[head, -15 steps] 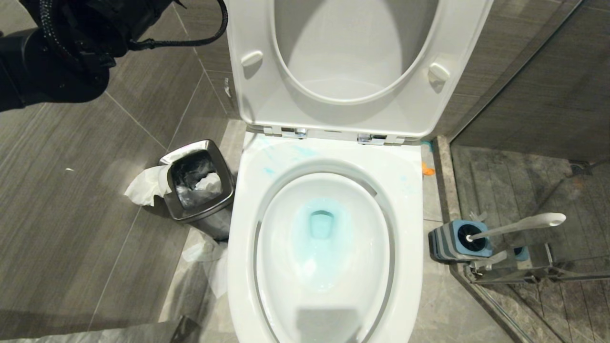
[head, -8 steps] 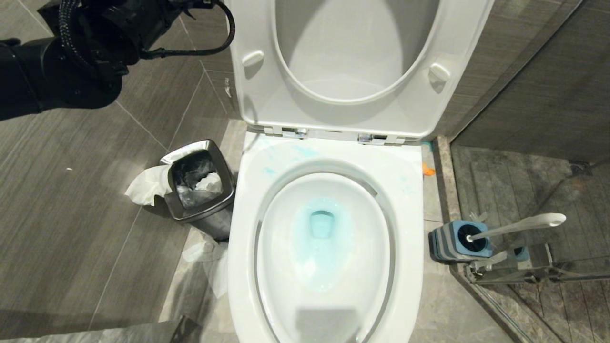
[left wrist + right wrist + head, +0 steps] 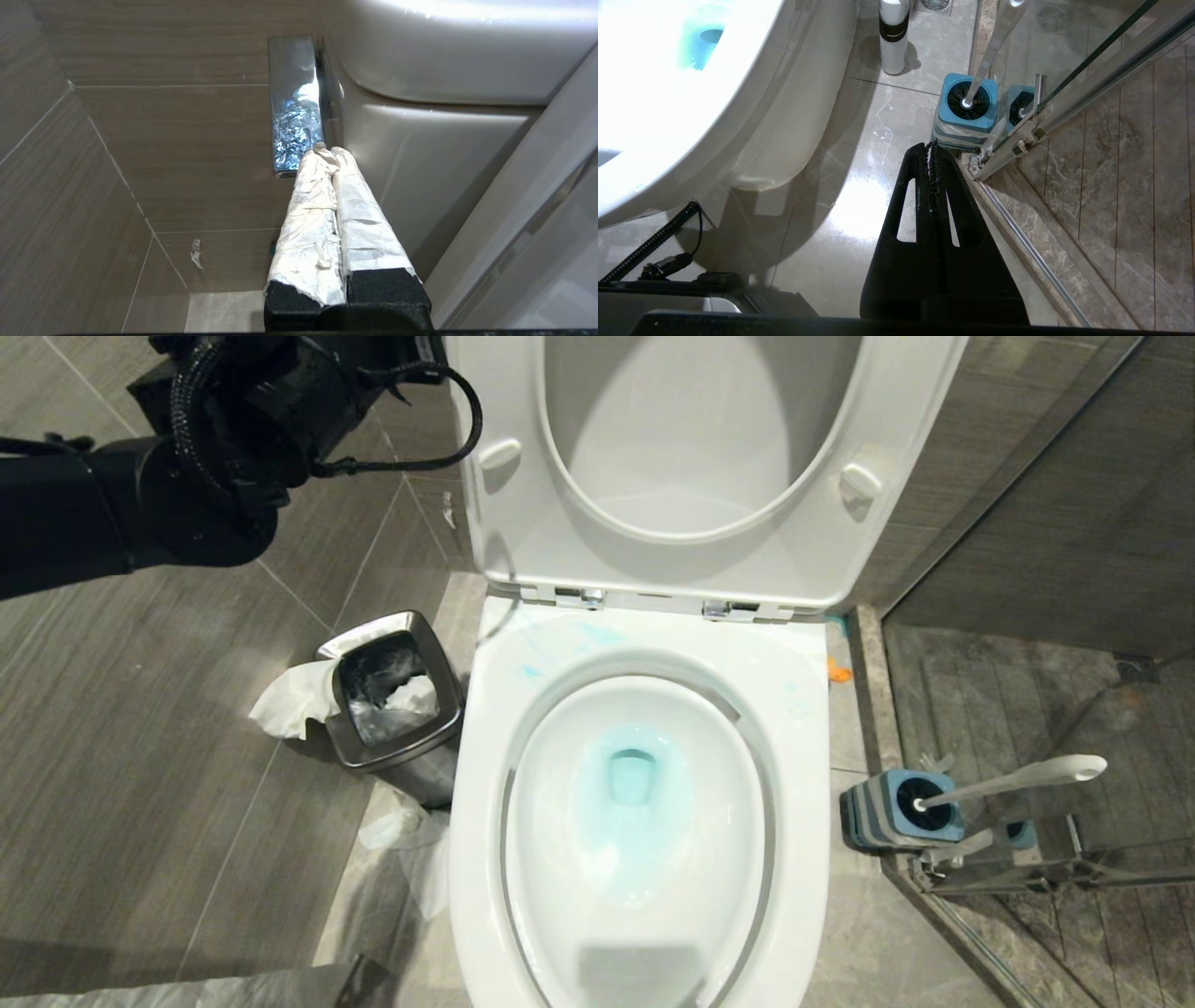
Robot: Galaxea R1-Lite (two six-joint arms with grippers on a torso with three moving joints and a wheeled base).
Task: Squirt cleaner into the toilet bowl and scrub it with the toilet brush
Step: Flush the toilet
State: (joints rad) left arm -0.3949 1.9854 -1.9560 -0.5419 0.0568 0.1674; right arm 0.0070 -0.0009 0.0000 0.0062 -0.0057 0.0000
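Observation:
The white toilet bowl point(image 3: 803, 728) fills the middle of the head view, seat and lid point(image 3: 523, 523) raised. Turquoise cleaner point(image 3: 635, 803) tints the water, with thin smears on the back rim point(image 3: 560, 644). The toilet brush point(image 3: 1013, 780) stands in its blue-and-grey holder point(image 3: 896, 812) on the floor to the right. My left arm point(image 3: 187, 457) reaches in at upper left. The left gripper point(image 3: 327, 151), wrapped in white, is shut and empty, its tips by a chrome plate point(image 3: 294, 107) on the tiled wall. My right gripper point(image 3: 931, 144) is shut, high over the floor, well back from the holder point(image 3: 969, 109).
A square steel bin point(image 3: 392, 695) with tissue point(image 3: 289, 700) hanging out stands left of the bowl, and paper point(image 3: 411, 849) lies on the floor in front of it. A glass shower door and its rail point(image 3: 1018, 873) run behind the brush. A white bottle point(image 3: 893, 37) stands beside the toilet.
My left arm has swung to the right in the head view, closer to the raised lid. Nothing else has moved.

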